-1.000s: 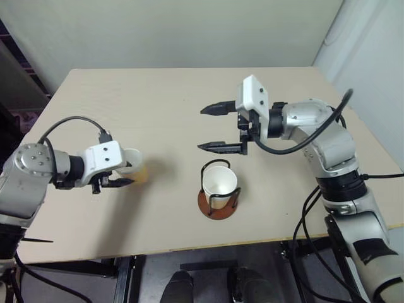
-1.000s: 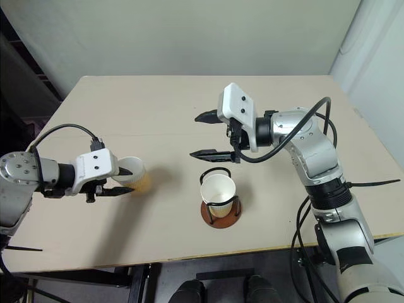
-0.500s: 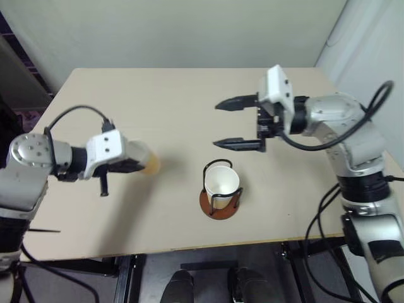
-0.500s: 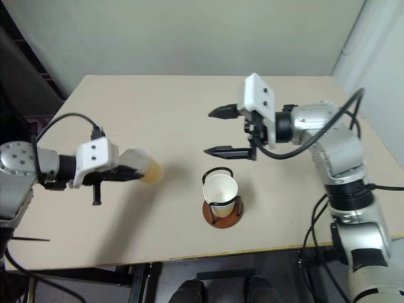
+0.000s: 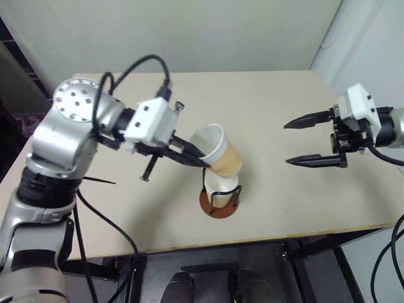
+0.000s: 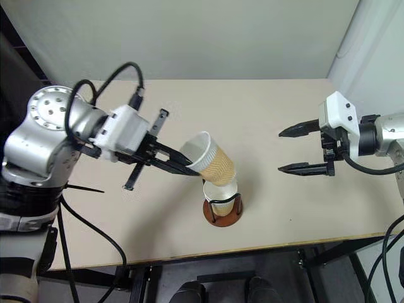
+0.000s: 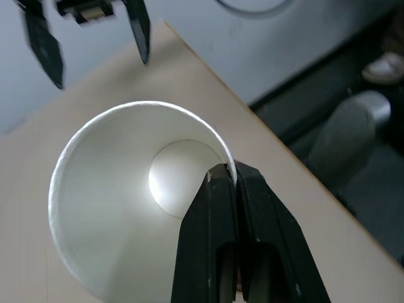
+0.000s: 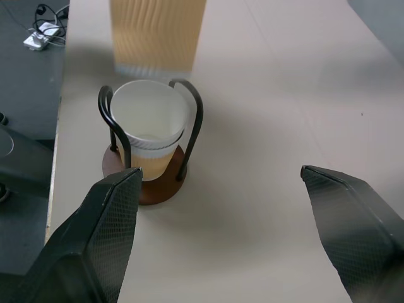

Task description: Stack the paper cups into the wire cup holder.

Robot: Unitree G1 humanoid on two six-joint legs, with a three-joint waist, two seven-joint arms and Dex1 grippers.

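Over the beige table (image 5: 126, 252), the left gripper (image 5: 201, 159) is pinching a tilted paper cup's (image 5: 218, 151) rim, seemingly to nest it into the cups (image 8: 149, 124) already in the wire cup holder (image 5: 219, 201), while the right gripper (image 5: 309, 140) is hanging spread wide, well aside.

Both eye views sit up high, looking down and forward over the table (image 5: 126, 208), a bit off from each other sideways, sharing the holder (image 5: 219, 197) mid-table. The left wrist cam is right up close, staring into a cup (image 7: 126, 208), with the table edge and floor behind. The right wrist cam looks across the tabletop at the same holder from nearby.
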